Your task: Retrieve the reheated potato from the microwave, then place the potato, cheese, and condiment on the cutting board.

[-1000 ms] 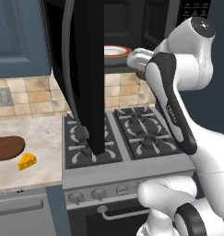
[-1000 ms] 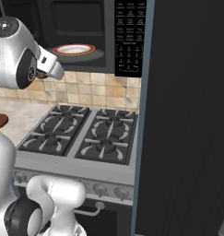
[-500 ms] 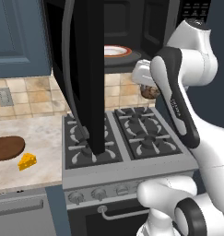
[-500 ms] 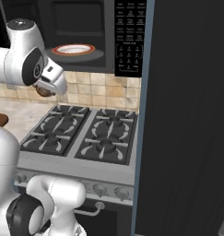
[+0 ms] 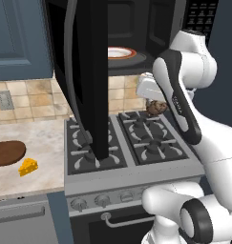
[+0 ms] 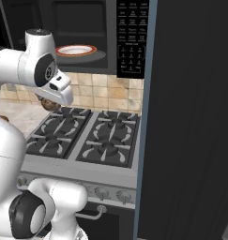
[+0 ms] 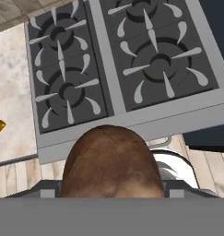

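The brown mottled potato (image 5: 158,108) hangs above the front edge of the stove, below the microwave's opening, with my gripper (image 5: 155,105) shut on it. From the right it appears as the potato (image 6: 49,104) under the white hand. In the hand view the potato (image 7: 111,163) bulges between the fingers and hides their tips. The black microwave (image 5: 151,28) stands open, its door (image 5: 89,71) swung out toward me. The dark brown cutting board (image 5: 7,153) lies on the counter at far left, with the yellow cheese (image 5: 28,167) just in front of it. The condiment is out of view.
A white plate with a red rim (image 5: 120,52) stays inside the microwave. The gas stove (image 5: 131,143) with four burners lies beneath the hand. A tall dark panel (image 6: 190,117) walls off the right side. The open door overhangs the stove's left burners.
The hand has come down out of the microwave opening with the potato, from beside the plate to a spot still high above the stove's front edge.
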